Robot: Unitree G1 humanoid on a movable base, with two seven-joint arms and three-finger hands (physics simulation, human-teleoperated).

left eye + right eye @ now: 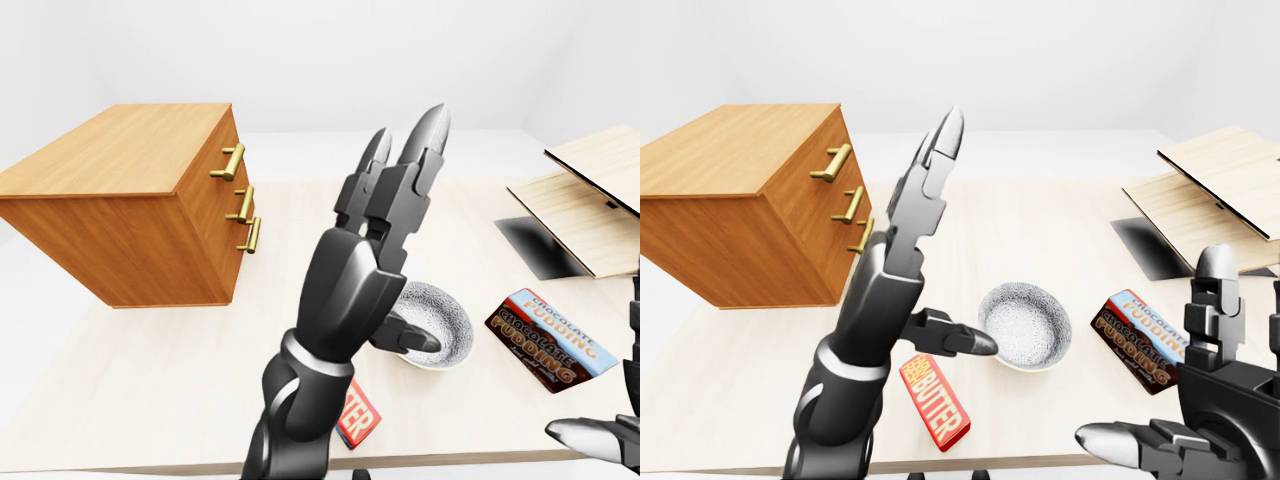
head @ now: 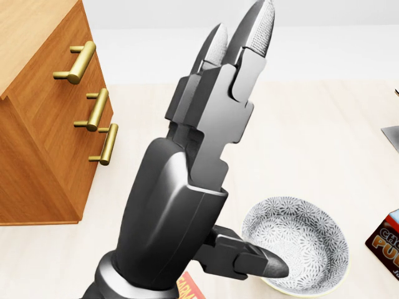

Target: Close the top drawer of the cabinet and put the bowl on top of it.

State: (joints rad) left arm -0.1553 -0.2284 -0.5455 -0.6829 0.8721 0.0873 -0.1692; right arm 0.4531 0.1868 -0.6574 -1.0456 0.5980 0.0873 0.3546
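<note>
Left hand [image 1: 930, 260] upright, fingers spread, thumb over bowl [image 1: 1025, 325]

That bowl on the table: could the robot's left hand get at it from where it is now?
Probably yes. The left hand is open, its thumb well above the bowl, and nothing lies between them.

Orange-brown cabinet [image 1: 740, 215], brass handles [image 2: 78, 62], grey-speckled white bowl [image 1: 1025, 325]
</note>
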